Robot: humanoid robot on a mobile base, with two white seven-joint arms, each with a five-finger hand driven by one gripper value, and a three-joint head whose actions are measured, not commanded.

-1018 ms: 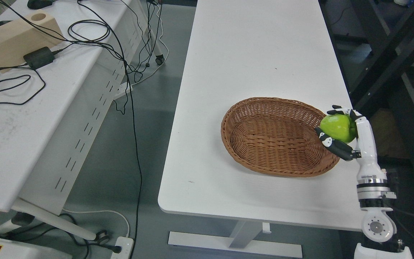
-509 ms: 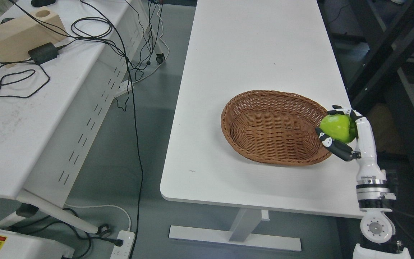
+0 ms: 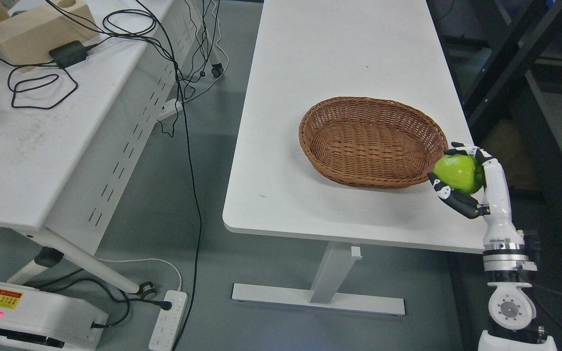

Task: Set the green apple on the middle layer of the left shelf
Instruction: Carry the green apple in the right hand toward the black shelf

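My right hand comes up from the lower right and is shut on a green apple, with black-tipped fingers curled over its top and the thumb under it. The apple is held above the near right corner of the white table, just in front of the right end of a brown wicker basket, which is empty. Dark shelf framing stands beyond the table's right edge; its layers are partly visible. The left arm is out of view.
A second white desk at the left carries a wooden block, a black adapter and tangled cables. A power strip and a white base unit lie on the grey floor.
The whole picture has shifted: table and basket now sit higher and farther in the frame, so the camera has moved back. The hand keeps the apple in the same place in the picture.
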